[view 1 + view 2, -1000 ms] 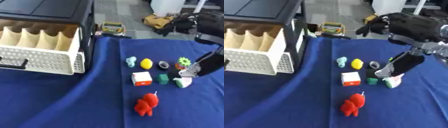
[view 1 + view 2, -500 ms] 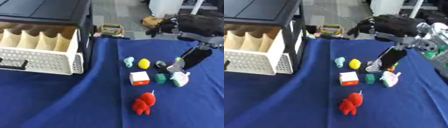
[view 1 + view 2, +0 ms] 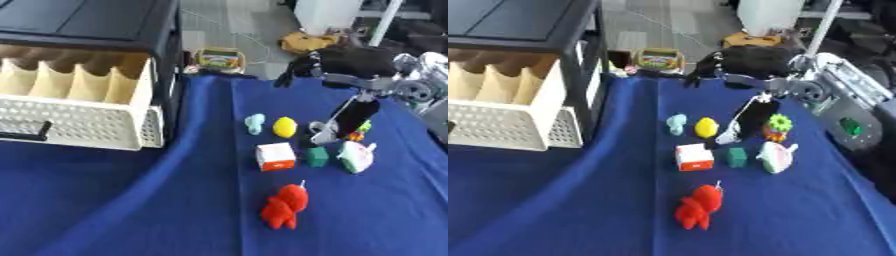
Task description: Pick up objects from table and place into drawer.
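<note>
The surface (image 3: 131, 210) is covered with a blue cloth and carries all items listed below.

A black cabinet (image 3: 96, 25) stands at the far left of the surface. Its white perforated drawer (image 3: 79, 122) is pulled out toward the camera; cream dividers inside split it into several compartments. A black handle shows on the drawer front.

The right arm enters from the upper right. The right robot hand (image 3: 750, 117) points down at the object cluster, its two fingers spread wide apart, with the tips well above the table. The tips touch nothing. The hand holds nothing. The left robot hand is not visible in either view.

Objects on the surface, right of the drawer and well apart from it:

- Red toy figure (image 3: 284, 206), nearest the camera, with a thin white stem at its top.
- White and orange cube (image 3: 276, 156), centre of the cluster.
- White and green rounded object (image 3: 773, 157), right of the cluster.
- Yellow lemon-shaped object (image 3: 284, 127), behind the cube.
- Pale teal object (image 3: 255, 123), just left of the yellow one.
- Dark green block (image 3: 737, 156), between the cube and the rounded object.
- Green flower-shaped item on an orange base (image 3: 778, 125), behind the rounded object, partly hidden by the hand in the left eye view.
</note>
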Controlling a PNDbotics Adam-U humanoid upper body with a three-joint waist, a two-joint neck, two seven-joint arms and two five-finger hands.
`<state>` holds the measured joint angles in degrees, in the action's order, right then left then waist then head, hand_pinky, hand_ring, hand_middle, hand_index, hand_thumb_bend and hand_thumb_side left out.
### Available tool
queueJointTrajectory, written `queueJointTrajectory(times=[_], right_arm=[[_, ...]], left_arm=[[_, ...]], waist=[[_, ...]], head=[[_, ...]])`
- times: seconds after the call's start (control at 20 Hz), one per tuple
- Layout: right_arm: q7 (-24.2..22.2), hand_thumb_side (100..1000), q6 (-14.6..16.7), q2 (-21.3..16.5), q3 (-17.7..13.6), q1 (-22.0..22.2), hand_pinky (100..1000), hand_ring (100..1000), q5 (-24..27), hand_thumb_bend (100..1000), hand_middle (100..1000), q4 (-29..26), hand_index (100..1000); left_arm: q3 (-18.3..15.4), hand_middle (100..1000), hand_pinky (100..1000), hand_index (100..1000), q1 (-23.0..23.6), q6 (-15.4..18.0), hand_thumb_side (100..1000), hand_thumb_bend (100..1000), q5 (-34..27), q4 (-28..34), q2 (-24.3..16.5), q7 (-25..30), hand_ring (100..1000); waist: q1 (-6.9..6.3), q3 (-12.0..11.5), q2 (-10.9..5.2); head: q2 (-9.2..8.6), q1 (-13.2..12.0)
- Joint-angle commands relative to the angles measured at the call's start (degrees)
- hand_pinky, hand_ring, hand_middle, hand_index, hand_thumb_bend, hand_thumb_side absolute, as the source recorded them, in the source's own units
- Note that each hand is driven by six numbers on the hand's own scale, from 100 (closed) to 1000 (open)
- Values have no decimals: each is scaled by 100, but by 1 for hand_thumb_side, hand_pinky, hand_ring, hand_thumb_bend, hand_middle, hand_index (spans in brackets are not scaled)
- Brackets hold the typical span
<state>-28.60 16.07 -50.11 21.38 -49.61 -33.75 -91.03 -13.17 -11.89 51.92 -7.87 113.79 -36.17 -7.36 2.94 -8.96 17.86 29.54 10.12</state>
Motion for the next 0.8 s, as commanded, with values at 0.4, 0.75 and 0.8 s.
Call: queueJointTrajectory(times=[0.4, 0.75, 0.8], right_arm=[[-32, 442, 177, 167, 87, -156, 797, 817, -298, 673, 634, 527, 845], [67, 449, 116, 285, 128, -73, 789, 804, -309, 668, 598, 546, 815], [88, 448, 104, 306, 132, -59, 788, 803, -319, 672, 598, 569, 813]], left_arm=[[-230, 737, 573, 874, -77, 5, 599, 100, -622, 80, -39, 702, 664], [-302, 736, 572, 869, -76, 5, 597, 100, -941, 80, 9, 1086, 662], [-310, 736, 572, 869, -78, 5, 596, 100, -993, 80, 12, 1132, 662]], waist=[[-32, -58, -18], [-30, -63, 15], [-31, -66, 16]], head=[[-183, 106], [-243, 111], [-244, 110]])
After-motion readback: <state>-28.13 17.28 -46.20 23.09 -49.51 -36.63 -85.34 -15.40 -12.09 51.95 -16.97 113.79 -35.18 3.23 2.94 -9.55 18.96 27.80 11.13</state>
